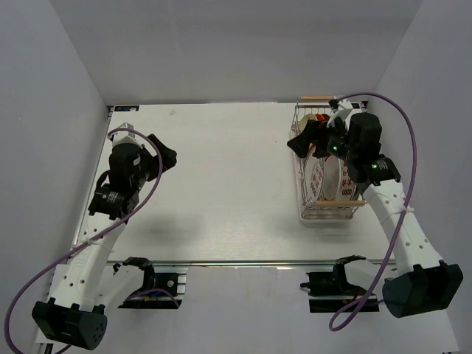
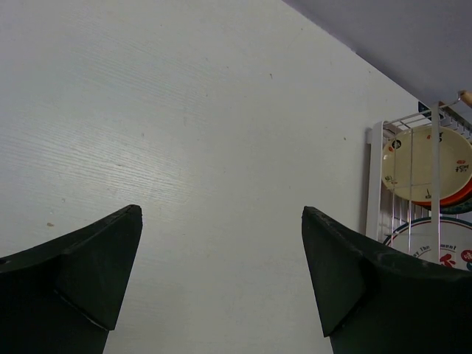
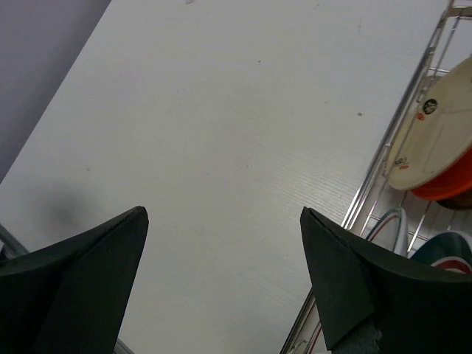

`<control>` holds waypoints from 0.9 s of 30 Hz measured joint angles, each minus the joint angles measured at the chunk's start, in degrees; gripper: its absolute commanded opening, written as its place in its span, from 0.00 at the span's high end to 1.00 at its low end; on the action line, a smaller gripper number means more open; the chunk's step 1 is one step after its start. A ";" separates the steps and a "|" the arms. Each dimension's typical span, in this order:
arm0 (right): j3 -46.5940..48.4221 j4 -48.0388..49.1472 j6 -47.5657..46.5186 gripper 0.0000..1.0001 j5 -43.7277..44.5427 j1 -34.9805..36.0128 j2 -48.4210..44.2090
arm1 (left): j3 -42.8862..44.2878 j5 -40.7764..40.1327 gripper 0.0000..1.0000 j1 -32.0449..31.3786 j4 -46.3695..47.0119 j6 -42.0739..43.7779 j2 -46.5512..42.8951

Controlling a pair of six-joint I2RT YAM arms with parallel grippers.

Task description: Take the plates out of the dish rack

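Our right gripper hangs wide open and empty over bare table. The plates stand on edge in the dish rack, just to its right. The rack's long axis runs away from our bases. We judge this gripper far nearer, with the right arm stretched forward beside the rack. The left gripper, also spread and empty, sits well apart.
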 measured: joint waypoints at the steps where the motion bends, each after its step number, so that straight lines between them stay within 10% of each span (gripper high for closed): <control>1: 0.00 -0.04 0.07 0.11 0.68 0.02 -0.50 | 0.13 0.07 0.02 0.00 -0.11 0.02 0.00; 27: 16.22 -33.20 3.48 0.16 41.07 14.97 11.21 | -0.98 0.22 0.02 -0.13 0.81 -0.07 2.67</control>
